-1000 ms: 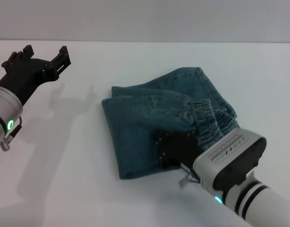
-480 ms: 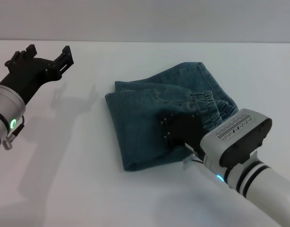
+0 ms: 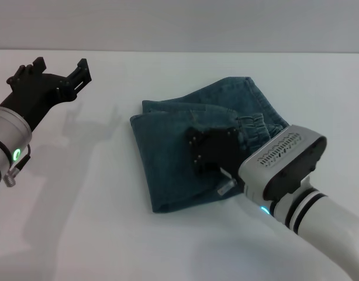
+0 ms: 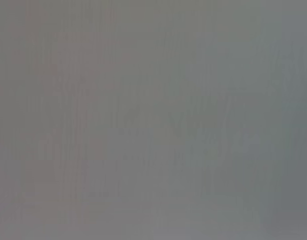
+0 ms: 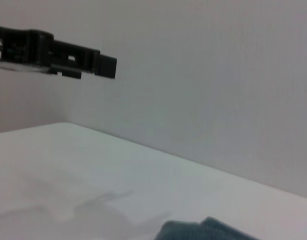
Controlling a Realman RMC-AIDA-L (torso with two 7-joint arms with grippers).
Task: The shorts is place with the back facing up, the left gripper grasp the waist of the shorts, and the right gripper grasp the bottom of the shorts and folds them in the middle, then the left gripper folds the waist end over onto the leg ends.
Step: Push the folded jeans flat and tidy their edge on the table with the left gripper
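The blue-green denim shorts (image 3: 168, 146) lie folded into a thick bundle on the white table (image 3: 80, 222). Their gathered waistband (image 3: 262, 124) shows on top at the right side of the bundle. My right gripper (image 3: 210, 151) rests low over the middle of the folded shorts, its black body pressed close to the cloth and its arm coming in from the lower right. The left gripper (image 3: 58, 67) hangs raised over the table's far left, open and holding nothing, well apart from the shorts. In the right wrist view a corner of the shorts (image 5: 203, 231) shows, with the left gripper (image 5: 58, 52) farther off.
A pale wall (image 3: 179, 23) runs behind the table's far edge. The left wrist view is plain grey with nothing to make out.
My right gripper has slid leftward across the folded shorts, toward the bundle's middle. The bundle shifted slightly to the right early on. The left arm has barely moved.
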